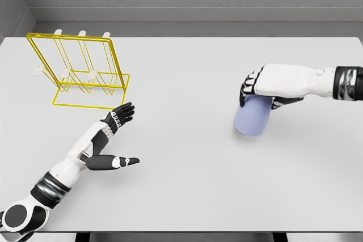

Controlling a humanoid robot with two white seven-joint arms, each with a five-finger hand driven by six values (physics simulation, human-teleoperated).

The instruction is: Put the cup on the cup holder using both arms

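Observation:
A pale blue cup (253, 116) is at the right of the white table, tilted with its wide end toward me. My right hand (256, 90) comes in from the right edge and is curled over the cup's upper part, grasping it. The yellow wire cup holder (79, 71) with white-tipped pegs stands at the far left. My left hand (118, 134) lies just in front of the holder, fingers spread, thumb pointing right, holding nothing.
The white table (187, 185) stretches wide between the two hands. Grey walls close off the back and the left side. The table's front edge runs along the bottom of the view.

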